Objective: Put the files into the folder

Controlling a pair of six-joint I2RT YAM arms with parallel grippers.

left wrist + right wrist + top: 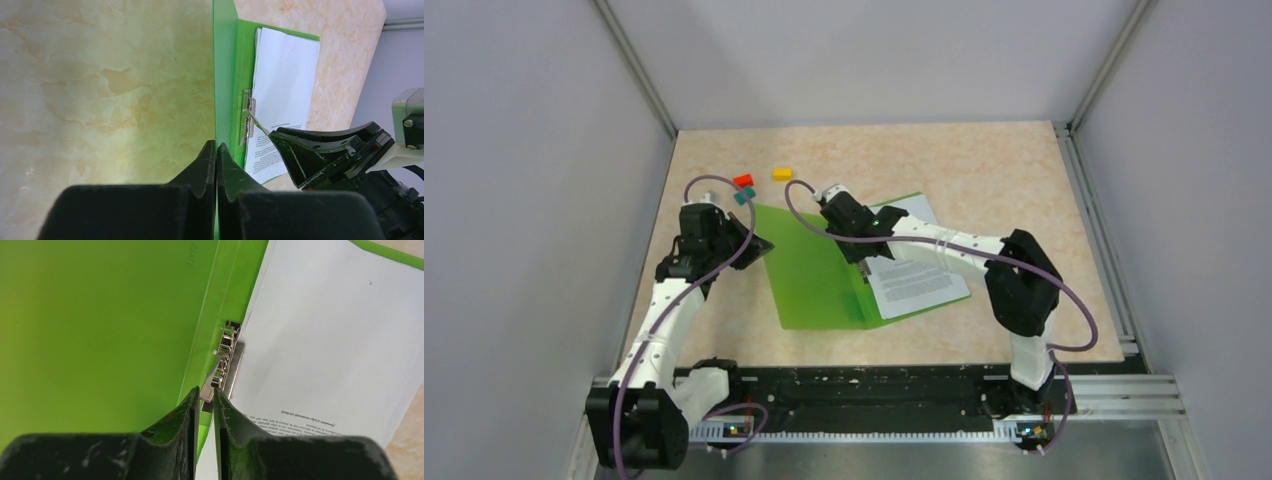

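The green folder (814, 275) lies open in the middle of the table. The files (916, 268), white printed sheets, lie on its right half beside the metal clip (229, 354) on the spine. My left gripper (758, 246) is shut on the edge of the folder's left cover (223, 75) and holds it raised; its jaws (216, 146) pinch the green sheet edge-on. My right gripper (864, 266) is over the spine, and its jaws (205, 392) are part open around the clip's raised metal lever. The files (285, 75) and the right gripper (320, 152) also show in the left wrist view.
Small red (744, 181), teal (744, 197) and yellow (782, 173) blocks lie behind the folder, close to the left arm. Grey walls with metal posts enclose the table on the left, back and right.
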